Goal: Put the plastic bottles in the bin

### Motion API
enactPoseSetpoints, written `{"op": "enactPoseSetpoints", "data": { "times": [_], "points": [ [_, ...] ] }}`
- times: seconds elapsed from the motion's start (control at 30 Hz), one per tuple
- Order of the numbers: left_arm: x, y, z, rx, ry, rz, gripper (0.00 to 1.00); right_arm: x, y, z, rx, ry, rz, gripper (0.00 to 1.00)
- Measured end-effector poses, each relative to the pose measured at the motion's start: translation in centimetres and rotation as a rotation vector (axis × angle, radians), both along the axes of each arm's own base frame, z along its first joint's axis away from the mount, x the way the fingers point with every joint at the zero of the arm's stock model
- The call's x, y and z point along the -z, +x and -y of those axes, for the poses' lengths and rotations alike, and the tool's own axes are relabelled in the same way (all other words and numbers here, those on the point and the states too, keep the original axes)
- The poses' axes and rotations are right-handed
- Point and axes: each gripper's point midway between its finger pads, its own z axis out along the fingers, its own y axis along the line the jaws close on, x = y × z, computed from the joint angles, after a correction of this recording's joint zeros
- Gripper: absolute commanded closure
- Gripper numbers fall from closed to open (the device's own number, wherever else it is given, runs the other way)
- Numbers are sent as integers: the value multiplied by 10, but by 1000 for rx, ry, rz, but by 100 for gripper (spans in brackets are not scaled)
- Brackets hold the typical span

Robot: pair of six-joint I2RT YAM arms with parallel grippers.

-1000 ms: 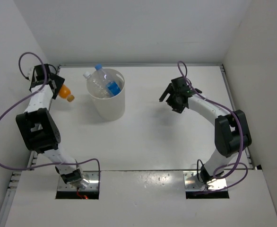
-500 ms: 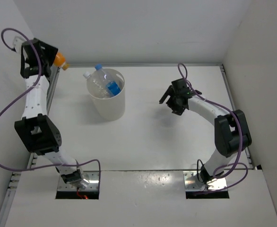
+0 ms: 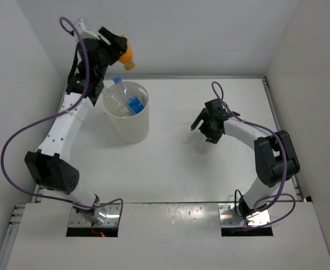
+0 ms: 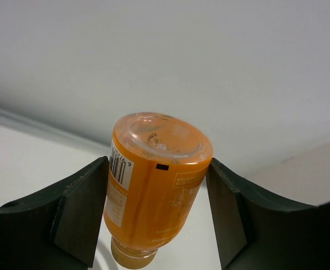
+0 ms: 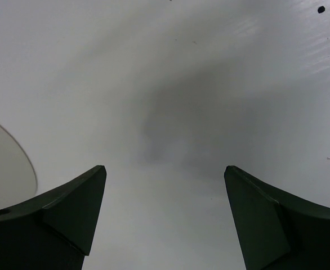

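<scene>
My left gripper (image 3: pixel 121 52) is shut on the orange bottle (image 3: pixel 126 57), held high in the air just behind the cream bin (image 3: pixel 128 120). In the left wrist view the orange bottle (image 4: pixel 154 185) sits between both fingers, cap pointing down. The bin holds the bottle with the blue cap and blue label (image 3: pixel 129 99) and a clear bottle with a pale label (image 3: pixel 114 99). My right gripper (image 3: pixel 208 126) is open and empty over bare table right of the bin; its wrist view shows its gripper (image 5: pixel 165 174) above the white surface.
White walls close in the table on the left, back and right. A slice of the bin's rim (image 5: pixel 7 163) shows at the left edge of the right wrist view. The arm bases sit at the near edge.
My left arm has lifted the orange bottle from the table's far left corner up and to the right, to above the bin's back side. The right gripper has barely shifted.
</scene>
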Motion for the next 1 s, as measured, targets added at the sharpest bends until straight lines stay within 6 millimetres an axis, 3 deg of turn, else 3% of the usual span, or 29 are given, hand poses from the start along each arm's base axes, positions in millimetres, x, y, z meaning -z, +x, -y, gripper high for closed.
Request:
{"op": "enactPoseSetpoints", "data": {
  "times": [0.17,0.27,0.4,0.43,0.47,0.5,0.83,0.93,1.0],
  "points": [
    [56,-32,38,49,97,-102,75,1,1,2,13,6,0,13],
    [90,-47,38,38,145,-152,72,0,2,2,16,12,4,13],
    [137,-65,24,-7,212,-224,60,-1,5,1,21,23,11,13],
    [144,-66,21,-15,230,-236,52,-1,5,1,21,26,10,13],
    [148,-66,20,-20,240,-241,13,-1,5,1,21,27,11,13],
    [148,-66,19,-22,251,-239,0,-1,5,1,21,28,10,13],
    [138,-63,12,-65,264,-198,0,-1,4,1,19,33,9,13],
    [122,-59,7,-100,281,-163,0,-6,5,1,18,36,22,13],
    [98,-53,0,-149,293,-116,0,-14,6,0,17,42,42,12]
  ]
}}
